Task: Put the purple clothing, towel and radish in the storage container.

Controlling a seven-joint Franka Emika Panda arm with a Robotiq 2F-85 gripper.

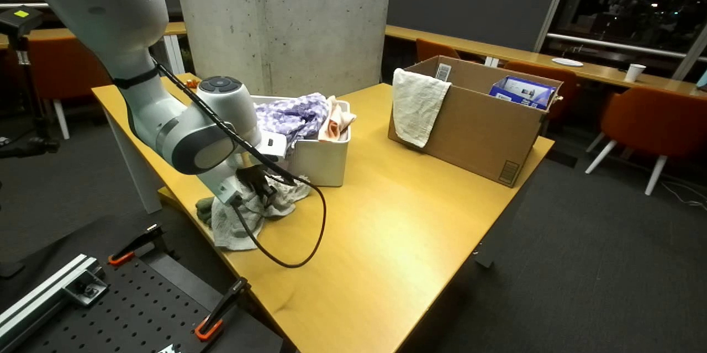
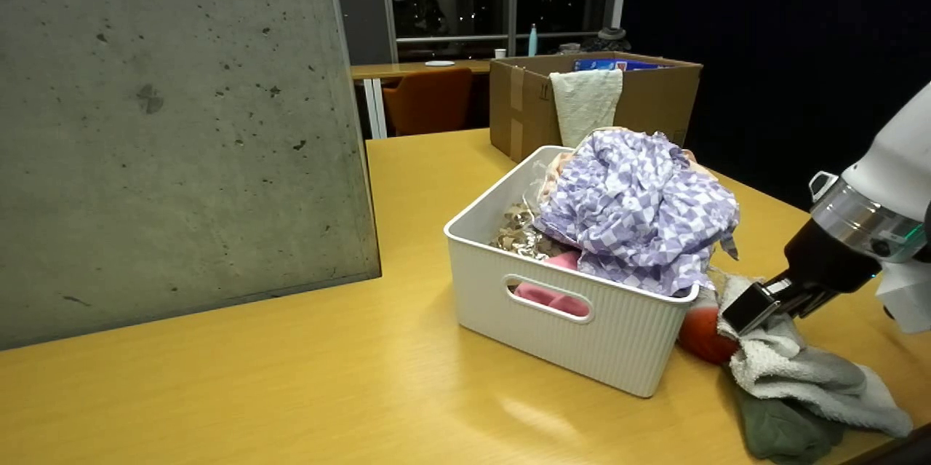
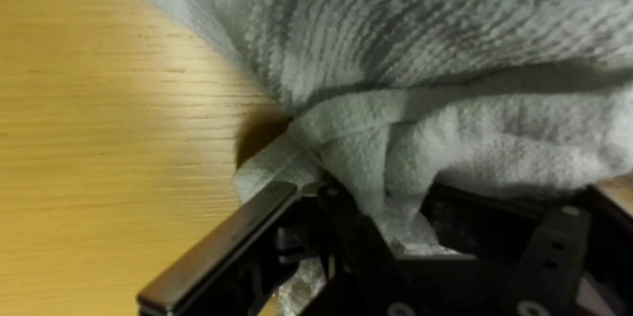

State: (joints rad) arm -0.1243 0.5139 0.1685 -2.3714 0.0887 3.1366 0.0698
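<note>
Checking in an exterior view: see white ribbed storage container (image 2: 618, 348) on desk (image 2: 291, 392), holding purple-and-white checkered clothing (image 2: 640, 210) heaped above the rim and spilling over one corner. Can pick out pink fabric (image 2: 545, 297) through the handle slot, plus brown shiny crumpled material (image 2: 524, 232) farther in. Find grey towel (image 2: 822, 378) outside the container, bunched on top of dark green cloth (image 2: 785, 425), with end effector (image 2: 777, 311) tilted down into it. See red rounded object (image 2: 702, 338) between container and towel, cannot identify for sure. Also in an exterior view: see towel near the desk edge, just beside the container, right under the wrist of the arm (image 1: 135, 54). Get peach cloth (image 1: 334, 122) at the container's end next to the checkered clothing, and a black cable (image 1: 325, 214) hanging in a loop off the arm. Have cardboard box (image 1: 469, 132) well apart from the container on the same desk, with off-white cloth (image 1: 421, 107) draped over its side and blue printed box (image 1: 522, 92) inside. In wrist view: get towel filling most of the upper area, partly blurred, with folds gathered between fingers (image 3: 357, 232) standing apart. Catch desk surface along the left. Cannot tell from this whether clenched on the towel or merely straddling it.
</note>
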